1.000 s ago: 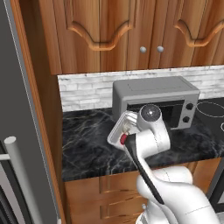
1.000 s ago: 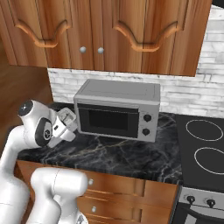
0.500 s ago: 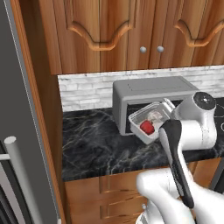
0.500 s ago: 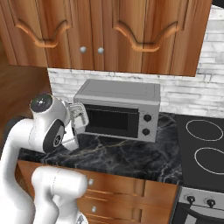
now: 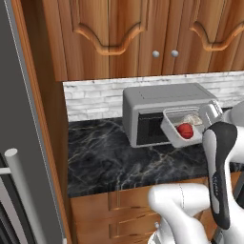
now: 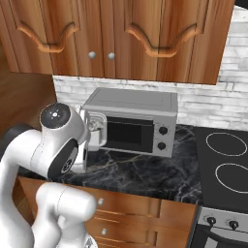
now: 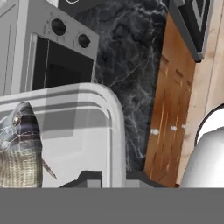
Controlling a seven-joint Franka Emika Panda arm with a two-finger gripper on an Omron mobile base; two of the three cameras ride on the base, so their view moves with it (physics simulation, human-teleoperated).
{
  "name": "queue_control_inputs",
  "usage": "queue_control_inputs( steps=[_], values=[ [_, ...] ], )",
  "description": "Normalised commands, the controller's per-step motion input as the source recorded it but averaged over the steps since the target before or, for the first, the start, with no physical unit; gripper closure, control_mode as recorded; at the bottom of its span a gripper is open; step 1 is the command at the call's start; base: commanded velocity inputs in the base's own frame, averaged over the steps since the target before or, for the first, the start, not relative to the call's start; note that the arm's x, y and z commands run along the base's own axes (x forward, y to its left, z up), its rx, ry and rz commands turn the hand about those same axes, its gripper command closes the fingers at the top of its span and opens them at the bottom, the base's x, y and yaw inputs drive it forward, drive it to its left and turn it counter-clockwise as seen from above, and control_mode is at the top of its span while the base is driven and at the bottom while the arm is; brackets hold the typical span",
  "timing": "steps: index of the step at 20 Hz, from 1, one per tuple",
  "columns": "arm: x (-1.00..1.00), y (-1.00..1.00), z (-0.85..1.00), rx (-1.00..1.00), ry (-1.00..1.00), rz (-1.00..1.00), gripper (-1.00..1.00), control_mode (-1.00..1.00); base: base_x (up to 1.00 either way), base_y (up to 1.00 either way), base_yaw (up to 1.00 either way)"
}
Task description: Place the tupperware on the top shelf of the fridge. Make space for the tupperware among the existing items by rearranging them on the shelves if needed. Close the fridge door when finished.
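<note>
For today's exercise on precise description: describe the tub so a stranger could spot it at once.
Find the grey toaster oven on the black counter. In front of its door the tub is held tilted in the air. It is small, clear and rimmed, with a red ball inside.

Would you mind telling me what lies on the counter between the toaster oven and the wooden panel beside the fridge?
That stretch of black marble counter is bare in the left base view, from the toaster oven to the wooden panel.

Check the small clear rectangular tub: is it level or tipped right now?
Tipped. The small clear rectangular tub hangs tilted before the grey toaster oven, its open side facing the left base camera, showing a red round food.
</note>
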Motion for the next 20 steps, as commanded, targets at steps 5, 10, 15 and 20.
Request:
queue_control_inputs(
  steps=[5, 10, 15, 20],
  values=[
    [-0.01, 0.00, 0.10, 0.00, 0.00, -0.10, 1.00, -1.00, 0.00, 0.00, 0.00],
    [0.00, 0.00, 0.00, 0.00, 0.00, 0.00, 1.00, 1.00, 0.00, 0.00, 0.00],
    [0.00, 0.00, 0.00, 0.00, 0.00, 0.00, 1.00, 1.00, -0.40, 0.00, 0.19],
    [0.00, 0.00, 0.00, 0.00, 0.00, 0.00, 1.00, 1.00, -0.58, 0.00, 0.50]
  ],
)
